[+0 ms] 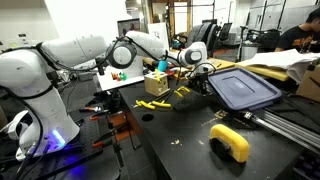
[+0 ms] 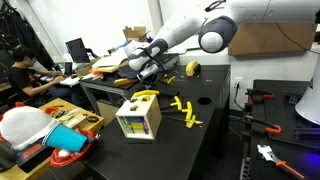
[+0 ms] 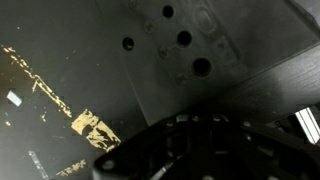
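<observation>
Gripper (image 1: 200, 72) clenched at the left edge of the dark blue lid (image 1: 243, 88); can't tell if it pinches anything. Lid lies flat on the black table (image 1: 180, 140), right of centre. Small wooden box (image 1: 155, 83) sits left of the gripper, yellow strips (image 1: 152, 105) nearer, yellow block (image 1: 230, 142) at the near side. Wrist view is dark and blurred.

Gripper (image 1: 201, 74) above table (image 1: 170, 140), lid (image 1: 245, 90) just beside it, box (image 2: 138, 122) near on same table.
</observation>
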